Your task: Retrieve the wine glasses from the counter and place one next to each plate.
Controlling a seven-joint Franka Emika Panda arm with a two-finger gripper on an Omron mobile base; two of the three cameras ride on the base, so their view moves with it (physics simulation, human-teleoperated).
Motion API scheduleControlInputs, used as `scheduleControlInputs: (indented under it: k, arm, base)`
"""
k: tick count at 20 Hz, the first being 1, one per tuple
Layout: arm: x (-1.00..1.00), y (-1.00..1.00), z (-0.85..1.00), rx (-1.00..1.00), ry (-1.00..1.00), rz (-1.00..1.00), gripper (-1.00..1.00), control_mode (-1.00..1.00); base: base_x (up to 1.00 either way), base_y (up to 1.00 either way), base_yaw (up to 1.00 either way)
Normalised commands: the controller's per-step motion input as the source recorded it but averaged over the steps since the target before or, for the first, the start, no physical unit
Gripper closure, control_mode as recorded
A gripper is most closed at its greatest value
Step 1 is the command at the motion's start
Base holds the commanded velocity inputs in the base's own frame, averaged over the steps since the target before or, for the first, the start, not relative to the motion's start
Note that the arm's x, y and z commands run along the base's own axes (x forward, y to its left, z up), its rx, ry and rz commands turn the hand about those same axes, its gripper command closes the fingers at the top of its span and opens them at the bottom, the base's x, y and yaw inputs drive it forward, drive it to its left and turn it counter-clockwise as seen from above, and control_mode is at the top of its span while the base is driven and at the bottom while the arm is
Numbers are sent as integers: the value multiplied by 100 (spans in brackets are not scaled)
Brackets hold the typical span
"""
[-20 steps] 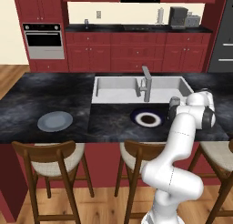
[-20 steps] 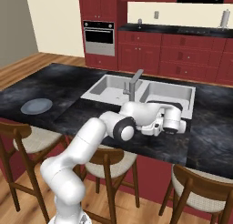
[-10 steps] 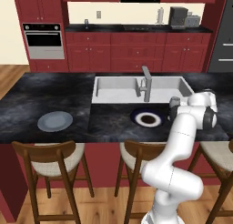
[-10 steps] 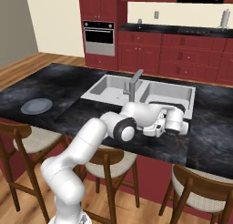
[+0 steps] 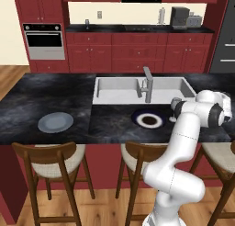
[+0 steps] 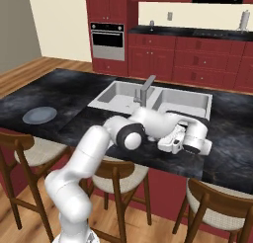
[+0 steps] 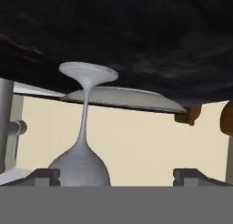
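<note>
- The claw (image 7: 116, 175) stands wide open and released — its two dark fingertips (image 7: 45, 175) flank the bowl of a clear greyish stemmed wine glass (image 7: 84, 141) without clamping it.
- The glass stands on the black marble-look island counter (image 5: 69, 94) just beside a round plate (image 5: 149, 120); a second grey-blue plate (image 5: 55, 122) lies well apart to the left.
- Behind are a grey double sink (image 5: 119, 88), dark red cabinets (image 5: 137, 53), and wooden stools (image 5: 48, 158) in front.
- The white arm (image 5: 183, 138) bends up from the floor — its hand level over the counter's right part.
</note>
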Motion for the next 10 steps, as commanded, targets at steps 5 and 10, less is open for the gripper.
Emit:
scheduleControlInputs:
  k: [5,10]
  arm:
    - [-72,0,67,0,-5,-6,-100,-100]
    - [-76,68,59,-8,-15,-4,-100,-100]
  base:
    - [0,0,0]
    - [0,0,0]
